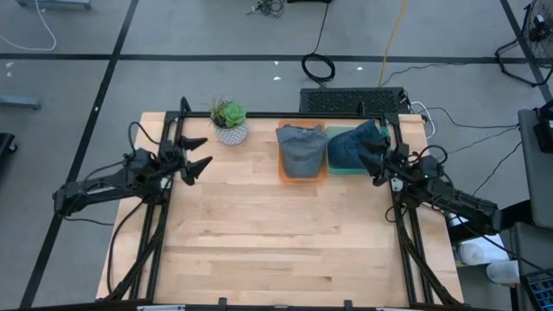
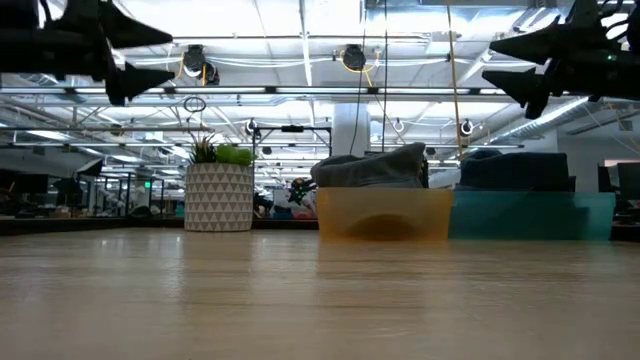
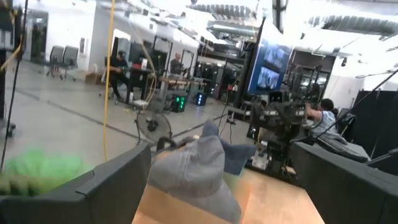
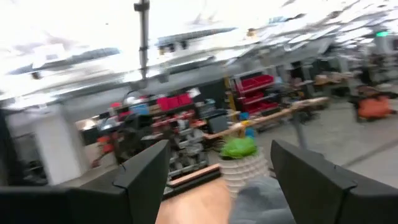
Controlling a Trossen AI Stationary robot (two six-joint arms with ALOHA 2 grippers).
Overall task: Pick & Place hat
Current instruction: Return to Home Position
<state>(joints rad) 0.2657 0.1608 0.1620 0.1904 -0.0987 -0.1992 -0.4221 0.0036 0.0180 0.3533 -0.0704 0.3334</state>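
While pincers [image 1: 206, 151] [image 1: 375, 164] gape, gray cap [image 1: 301, 149], orange bin [image 1: 302, 178]

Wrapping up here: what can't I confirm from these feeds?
- Cap count: in the high view the top gray cap covers anything beneath; in the low view the wall of the orange bin hides it.
- Teal bin: the right gripper overlaps its right-arm side in the high view.
- Right wrist view: blurred; the plant and gray cap still read.
- Left gripper, near the plant, hides nothing.
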